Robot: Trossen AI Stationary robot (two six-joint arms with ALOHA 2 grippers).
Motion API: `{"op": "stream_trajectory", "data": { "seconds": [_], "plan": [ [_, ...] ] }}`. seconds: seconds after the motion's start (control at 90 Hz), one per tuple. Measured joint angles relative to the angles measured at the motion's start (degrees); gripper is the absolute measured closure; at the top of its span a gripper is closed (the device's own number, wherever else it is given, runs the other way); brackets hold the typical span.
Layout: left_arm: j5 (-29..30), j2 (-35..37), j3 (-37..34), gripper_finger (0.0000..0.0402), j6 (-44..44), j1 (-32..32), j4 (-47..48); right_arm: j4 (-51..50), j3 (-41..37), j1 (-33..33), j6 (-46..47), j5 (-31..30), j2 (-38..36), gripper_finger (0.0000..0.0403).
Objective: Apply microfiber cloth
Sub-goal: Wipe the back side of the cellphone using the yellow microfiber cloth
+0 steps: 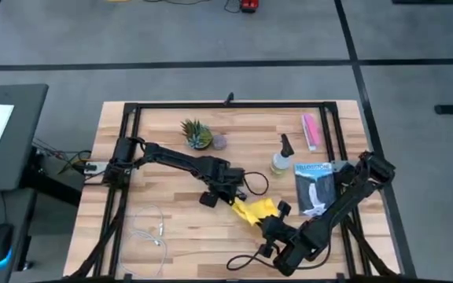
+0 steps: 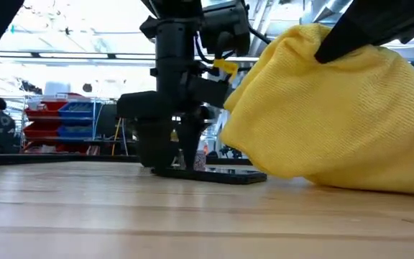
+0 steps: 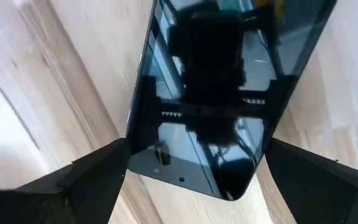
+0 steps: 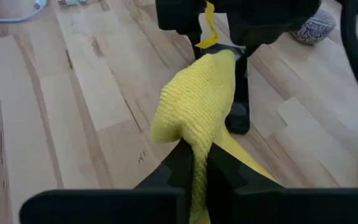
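Microfiber cloth (image 1: 258, 210) is hanging bunched in my right gripper (image 4: 199, 163), near the middle of the wooden table (image 1: 171, 181), its lower folds sagging onto the boards just beside the black smartphone (image 3: 219, 93). I am reaching both arms toward the table's centre: the right one is coming up from the near right corner, the left one is stretching across from the left edge. My right fingers are pinching a fold of the yellow fabric between them. My left gripper (image 1: 220, 191) is standing over the phone with its fingers spread either side of one short end of it, steadying the handset flat on the wood; I cannot tell whether the pads are actually touching its edges. I am judging this as the approach step, with the cloth brought alongside but not yet on the glass. Next I would be needing to carry the bundle over the screen and lower it until the fabric presses on the glass, without nudging the left fingers.
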State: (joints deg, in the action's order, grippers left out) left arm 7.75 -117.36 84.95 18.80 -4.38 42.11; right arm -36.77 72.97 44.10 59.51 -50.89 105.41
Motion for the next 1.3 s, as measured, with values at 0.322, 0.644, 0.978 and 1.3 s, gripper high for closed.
{"op": "stream_trajectory", "data": {
  "seconds": [0.322, 0.644, 0.978, 1.3],
  "plan": [
    [-1.64, -1.51, 0.17, 0.0046, 1.80, 0.26, -0.51, 0.66, 0.00, 0.07, -0.05, 0.04, 0.00, 0.0390],
    [-1.40, -1.62, 0.13, 0.0050, -1.11, 0.18, 1.15, -1.22, 1.89, 0.59, -1.62, -0.50, -0.03, 0.0390],
    [-0.58, -1.68, 0.09, 0.0138, -1.96, -0.10, 1.12, -2.09, 2.10, 1.53, -1.51, -0.50, -0.02, 0.0390],
    [1.31, -1.88, 0.00, 0.0249, -2.13, -1.24, 0.75, -2.01, 2.10, 3.67, -1.32, -0.57, -0.02, 0.0390]
  ]
}}
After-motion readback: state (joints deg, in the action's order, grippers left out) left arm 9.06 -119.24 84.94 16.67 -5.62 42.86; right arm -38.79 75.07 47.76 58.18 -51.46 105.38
